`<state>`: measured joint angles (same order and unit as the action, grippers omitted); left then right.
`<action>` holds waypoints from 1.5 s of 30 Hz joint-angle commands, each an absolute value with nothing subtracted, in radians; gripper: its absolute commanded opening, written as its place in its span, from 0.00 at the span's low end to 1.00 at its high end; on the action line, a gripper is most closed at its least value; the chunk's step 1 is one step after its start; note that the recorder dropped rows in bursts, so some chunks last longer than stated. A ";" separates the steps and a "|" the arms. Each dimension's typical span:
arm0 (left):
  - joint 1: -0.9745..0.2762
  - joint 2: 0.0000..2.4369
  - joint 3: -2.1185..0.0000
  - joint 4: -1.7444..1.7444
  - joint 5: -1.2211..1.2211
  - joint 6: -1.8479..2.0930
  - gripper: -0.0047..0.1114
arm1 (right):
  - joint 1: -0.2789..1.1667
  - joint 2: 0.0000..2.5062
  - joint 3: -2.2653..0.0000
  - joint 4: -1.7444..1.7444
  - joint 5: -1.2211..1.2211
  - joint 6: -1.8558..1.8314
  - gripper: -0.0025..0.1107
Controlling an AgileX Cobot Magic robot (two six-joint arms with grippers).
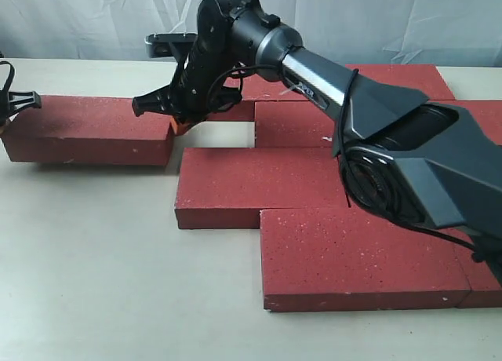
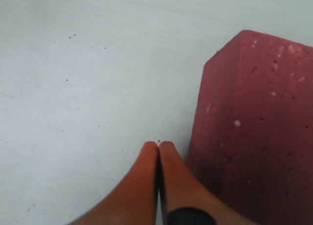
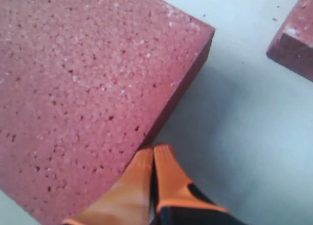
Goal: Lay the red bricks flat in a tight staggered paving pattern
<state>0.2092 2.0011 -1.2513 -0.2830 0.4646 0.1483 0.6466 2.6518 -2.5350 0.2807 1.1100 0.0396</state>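
Observation:
One red brick [image 1: 86, 129] lies flat, apart at the left, with a gap between it and the paved group. My right gripper [image 1: 182, 124] reaches across to this brick's right end. Its orange fingers are shut with nothing between them, tips [image 3: 153, 149] against the brick's side face [image 3: 88, 88]. My left gripper [image 2: 158, 146] is shut and empty, low over the table beside the same brick's left end [image 2: 259, 122]. The group holds a middle brick [image 1: 251, 184], a front brick [image 1: 361, 255] and back bricks [image 1: 314, 122] laid staggered.
The right arm's dark body [image 1: 408, 157] crosses over the paved group and hides part of it. A corner of a neighbouring brick [image 3: 293, 44] shows across bare table. The left arm's black body [image 1: 17, 100] sits at the left edge. A pale curtain hangs behind.

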 commanded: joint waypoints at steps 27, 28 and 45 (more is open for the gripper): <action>0.200 2.020 -1.236 -0.279 0.349 0.164 0.04 | 0.583 2.546 -2.539 0.115 1.221 0.175 0.02; 0.200 2.020 -1.236 -0.279 0.349 0.164 0.04 | 0.582 2.523 -2.531 0.098 1.221 0.175 0.02; 0.087 2.020 -1.236 -0.280 0.279 0.168 0.04 | 0.579 2.405 -2.517 0.071 1.221 0.169 0.02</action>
